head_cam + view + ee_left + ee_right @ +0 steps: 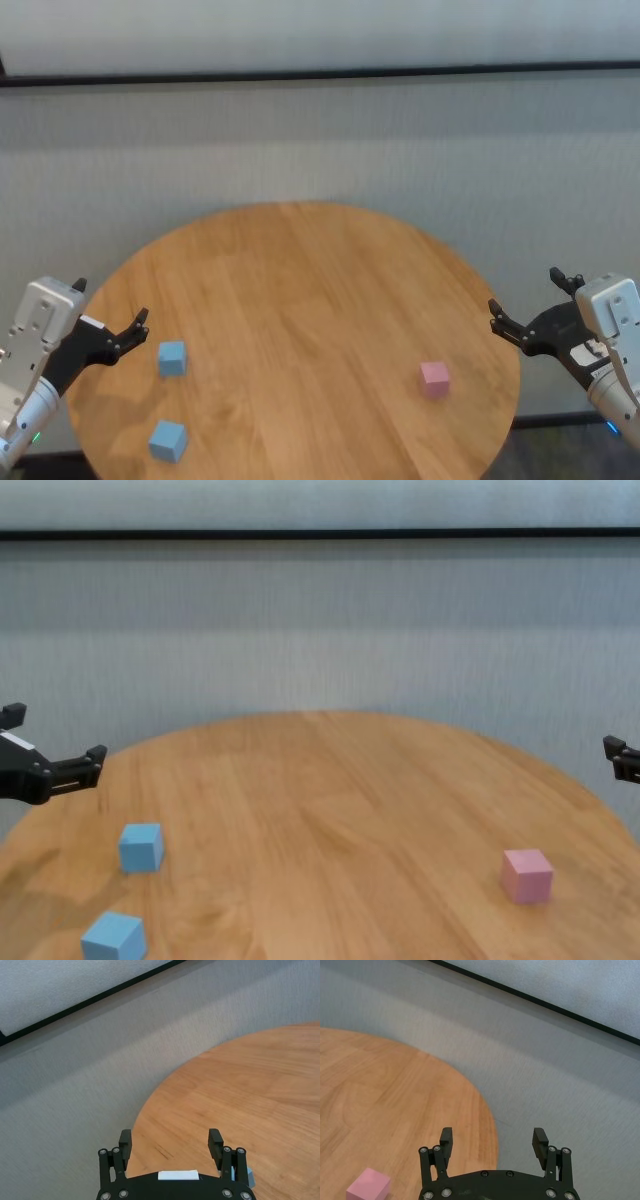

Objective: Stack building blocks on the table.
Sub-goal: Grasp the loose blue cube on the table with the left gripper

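Two blue blocks (172, 358) (168, 440) lie near the left claw (110, 315), wide open and empty. One pink block (434, 379) sits on the worktop (300, 300) inward of the right claw (532, 298), also spread empty.

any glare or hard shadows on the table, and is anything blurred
Head view: the table is evenly lit, no glare, only soft shadows beside the blue blocks and pink block. Left wrist view: nearby gripper body looks soft; wall slightly blurred.

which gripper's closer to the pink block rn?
Right. The right gripper hangs open just off the table's right edge, a short way from the pink block. The left gripper hovers open over the far left edge, by the two blue blocks.
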